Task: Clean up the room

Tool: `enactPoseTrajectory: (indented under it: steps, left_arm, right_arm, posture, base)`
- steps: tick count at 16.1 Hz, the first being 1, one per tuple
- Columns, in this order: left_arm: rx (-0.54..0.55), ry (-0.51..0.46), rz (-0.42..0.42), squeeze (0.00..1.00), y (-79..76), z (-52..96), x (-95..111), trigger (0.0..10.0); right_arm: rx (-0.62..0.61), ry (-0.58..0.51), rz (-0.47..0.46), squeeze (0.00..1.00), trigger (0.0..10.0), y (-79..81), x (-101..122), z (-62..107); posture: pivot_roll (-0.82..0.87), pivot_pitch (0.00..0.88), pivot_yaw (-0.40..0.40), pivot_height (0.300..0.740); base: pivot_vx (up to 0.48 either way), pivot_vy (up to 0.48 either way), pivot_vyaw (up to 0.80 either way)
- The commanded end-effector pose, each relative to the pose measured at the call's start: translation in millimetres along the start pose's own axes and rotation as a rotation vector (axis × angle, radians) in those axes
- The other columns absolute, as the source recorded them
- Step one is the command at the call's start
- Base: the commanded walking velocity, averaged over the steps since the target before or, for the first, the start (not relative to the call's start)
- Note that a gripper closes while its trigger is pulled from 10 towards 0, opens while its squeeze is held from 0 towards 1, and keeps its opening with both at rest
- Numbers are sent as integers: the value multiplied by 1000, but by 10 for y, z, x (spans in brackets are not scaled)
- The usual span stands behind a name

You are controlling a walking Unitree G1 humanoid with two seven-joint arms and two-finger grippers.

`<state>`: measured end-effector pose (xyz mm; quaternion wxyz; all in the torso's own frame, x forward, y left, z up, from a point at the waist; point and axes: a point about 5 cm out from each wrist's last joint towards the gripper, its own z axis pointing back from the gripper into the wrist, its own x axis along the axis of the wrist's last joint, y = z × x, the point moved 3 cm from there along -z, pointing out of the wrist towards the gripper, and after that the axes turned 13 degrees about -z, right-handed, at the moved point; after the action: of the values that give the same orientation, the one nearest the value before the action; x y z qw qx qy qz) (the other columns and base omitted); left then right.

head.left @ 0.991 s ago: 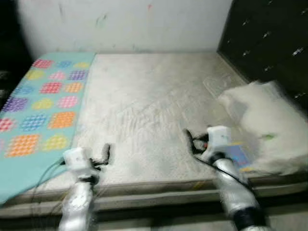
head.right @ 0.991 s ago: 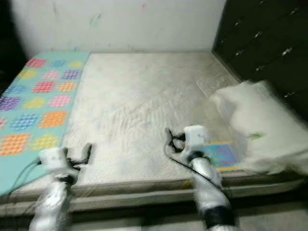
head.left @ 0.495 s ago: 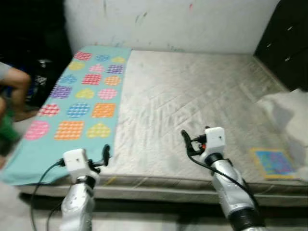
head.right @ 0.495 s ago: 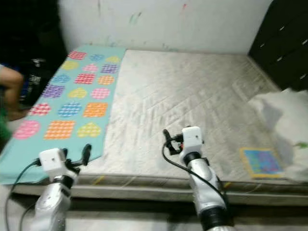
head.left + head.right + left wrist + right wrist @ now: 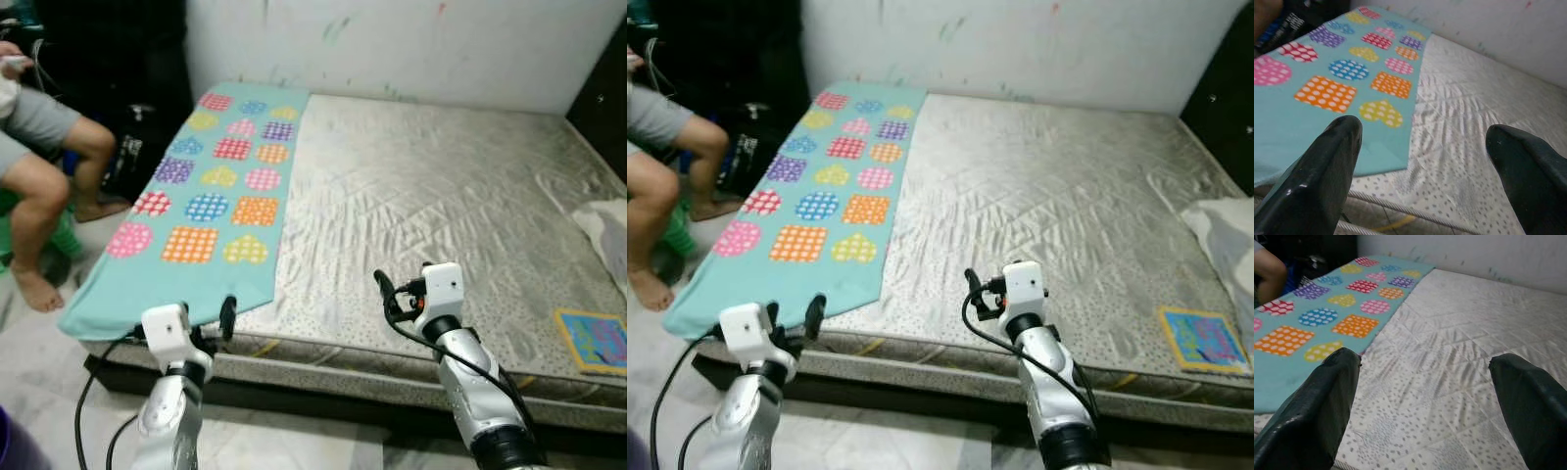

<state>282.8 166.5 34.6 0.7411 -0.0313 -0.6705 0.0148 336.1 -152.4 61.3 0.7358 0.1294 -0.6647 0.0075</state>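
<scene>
A teal blanket (image 5: 220,186) with coloured hearts, squares and circles lies along the left side of a bare grey mattress (image 5: 441,206); its near end hangs over the bed's front corner. My left gripper (image 5: 1422,137) is open and holds nothing, just off the front edge by that blanket corner (image 5: 227,315). My right gripper (image 5: 1425,367) is also open and holds nothing, over the mattress's front edge near the middle (image 5: 385,294). A white pillow (image 5: 1227,230) lies at the far right of the bed.
A person sits to the left of the bed, bare legs and feet (image 5: 44,196) on the tiled floor. Dark bags (image 5: 137,147) stand against the wall behind them. A blue and yellow card lies on the mattress's right front. A dark cabinet (image 5: 609,88) flanks the right.
The camera has swung left: the bed and pillow slid right in the picture and the seated person came into view. Both arms keep the same pose.
</scene>
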Motion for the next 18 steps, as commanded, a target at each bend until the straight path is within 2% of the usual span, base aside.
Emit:
enactPoseTrajectory:
  steps: [1, 18]
  left_arm:
    - [-18, -17, -1, 0, -25, -23, 43, 10000]
    - [-34, -13, -7, 0, -29, -36, 42, 10000]
  right_arm:
    - [-8, -8, 5, 0, 10000, -36, 31, 0]
    - [-20, -2, -3, 0, 10000, -35, 10, -8]
  posture:
    - [51, 1, -37, 740]
    - [55, 0, -29, 740]
  base:
    - [251, 0, 0]
    - [268, 0, 0]
